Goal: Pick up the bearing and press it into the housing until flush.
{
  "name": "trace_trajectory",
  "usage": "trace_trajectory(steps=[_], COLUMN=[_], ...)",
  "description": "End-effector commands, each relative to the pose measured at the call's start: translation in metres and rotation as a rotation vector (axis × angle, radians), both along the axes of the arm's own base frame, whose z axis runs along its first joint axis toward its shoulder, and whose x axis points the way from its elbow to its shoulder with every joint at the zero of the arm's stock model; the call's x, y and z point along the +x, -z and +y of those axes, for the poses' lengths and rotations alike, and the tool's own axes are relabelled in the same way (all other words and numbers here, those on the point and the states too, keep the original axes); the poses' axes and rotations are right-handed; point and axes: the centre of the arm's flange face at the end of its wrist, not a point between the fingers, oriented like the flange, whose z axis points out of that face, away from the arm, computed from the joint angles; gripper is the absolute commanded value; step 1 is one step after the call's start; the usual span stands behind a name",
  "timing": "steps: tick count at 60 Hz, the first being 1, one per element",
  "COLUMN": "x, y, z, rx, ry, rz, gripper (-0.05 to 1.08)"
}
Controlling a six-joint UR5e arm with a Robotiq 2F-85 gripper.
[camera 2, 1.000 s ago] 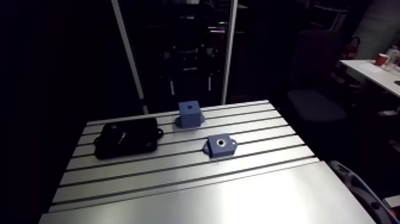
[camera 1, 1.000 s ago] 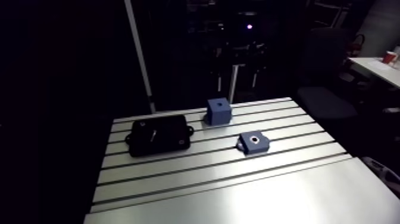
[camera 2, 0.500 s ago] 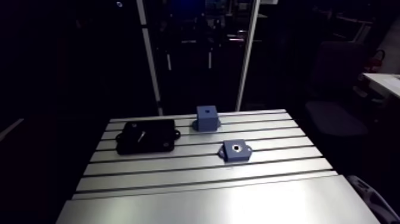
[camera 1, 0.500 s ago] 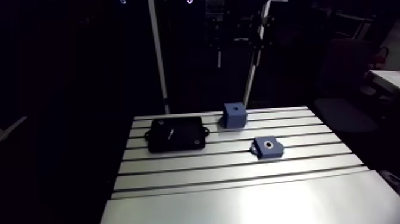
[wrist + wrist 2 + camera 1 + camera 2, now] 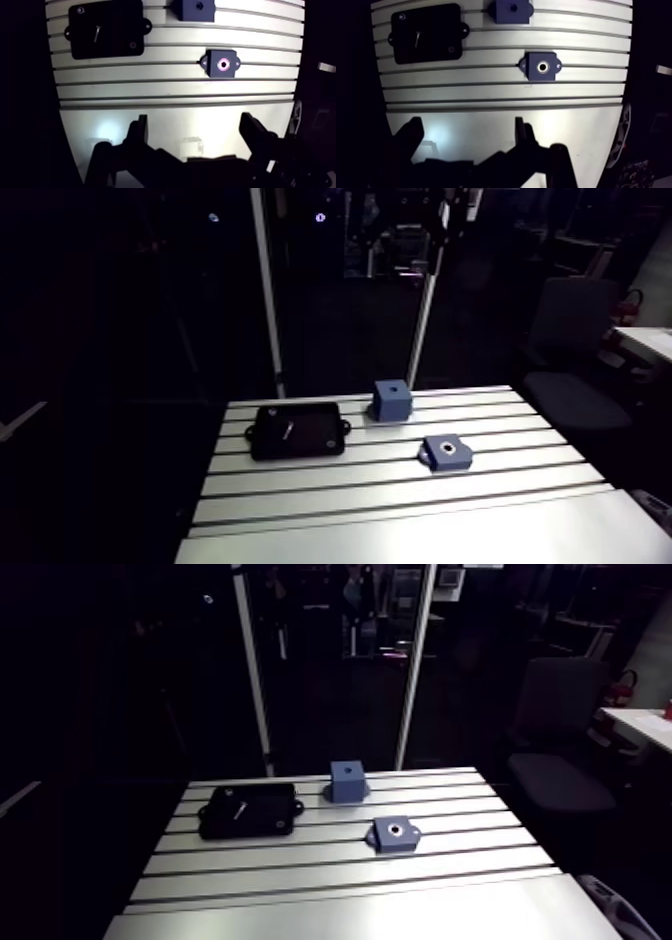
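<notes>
Hanging over the smooth near strip of the worktop (image 5: 165,120), the jaws are spread wide and pinch nothing.

Ahead of them, the slotted part of the worktop carries three things, each apart from the others. A black tray (image 5: 120,25) lies near one side edge. A tall blue block (image 5: 195,8) with a dark hole in its top stands beside it. The flat blue housing (image 5: 214,71) lies nearer the jaws. The tray holds a slender light pin (image 5: 96,34) lying at a slant. A bright ring (image 5: 222,64) sits in the housing's bore; whether that is the bearing I cannot tell. Bare slotted rows lie open between jaws and housing.
</notes>
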Motion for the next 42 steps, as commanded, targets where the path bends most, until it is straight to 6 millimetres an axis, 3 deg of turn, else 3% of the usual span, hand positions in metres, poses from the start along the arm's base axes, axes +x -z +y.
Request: trace_trajectory(steps=[1,42], x=[0.0024,-0.0014], y=[-0.0040,-0.0023], z=[0.0069,0.0035], rx=[0.002,-0.004], ry=[0.007,-0.010], rz=[0.000,0.000], gripper=[0.01,0.01])
